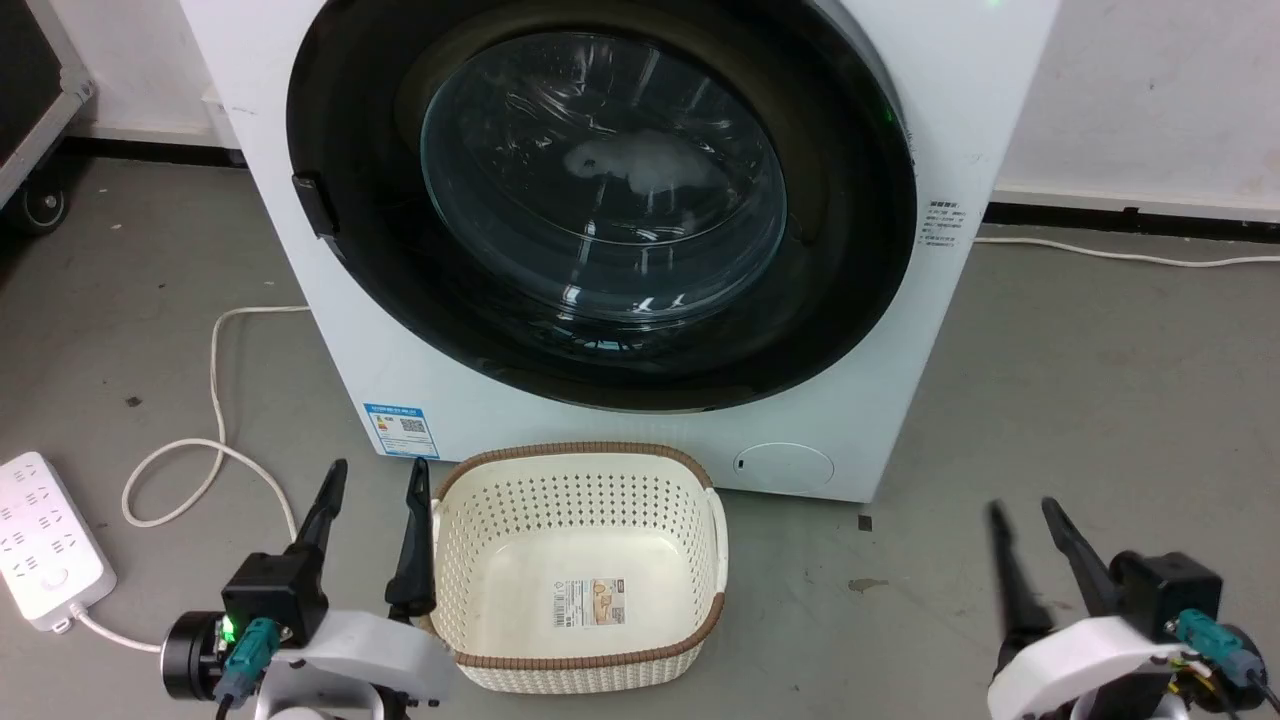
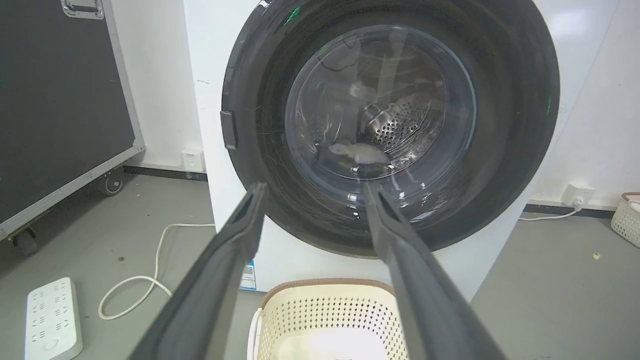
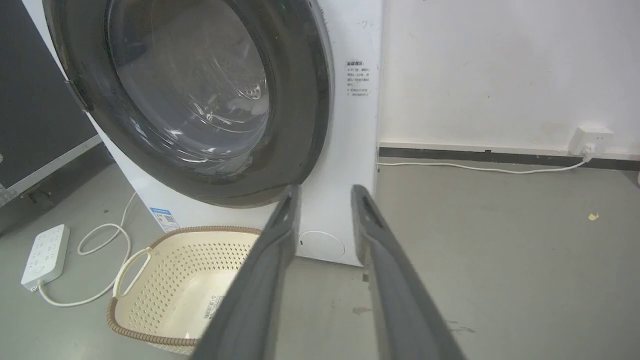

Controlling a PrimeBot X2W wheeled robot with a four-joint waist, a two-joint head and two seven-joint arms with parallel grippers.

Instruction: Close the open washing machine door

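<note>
The basket [image 1: 575, 447], cream and perforated with a brown rim, stands on the grey floor just in front of the washing machine [image 1: 960, 120], below the door [image 1: 600, 200]. It holds nothing but a sticker [image 1: 590, 603] on its bottom. The door lies flat against the machine's front, its handle [image 1: 315, 205] on the left edge; whether it is latched I cannot tell. Through the bulging glass the steel drum shows, with a pale lump [image 1: 640, 165] in it, too blurred by reflections to name. The left gripper [image 1: 379, 465] hangs low at the left, fingers spread wide and holding nothing. Its inner finger [image 1: 413, 540] is just beside the basket's left rim, and contact cannot be judged. The right gripper [image 1: 1022, 505] hangs low at the right, well apart from the basket, its fingers parted by a narrower gap and also empty. A blue label [image 1: 400, 430] and a round cover [image 1: 783, 467] sit on the machine's lower front. On the floor to the left lie a white power strip [image 1: 45, 540] and a looping cord [image 1: 215, 400], beside a black wheeled case [image 1: 30, 100]. Nothing lies between either gripper and the door except the basket.
</note>
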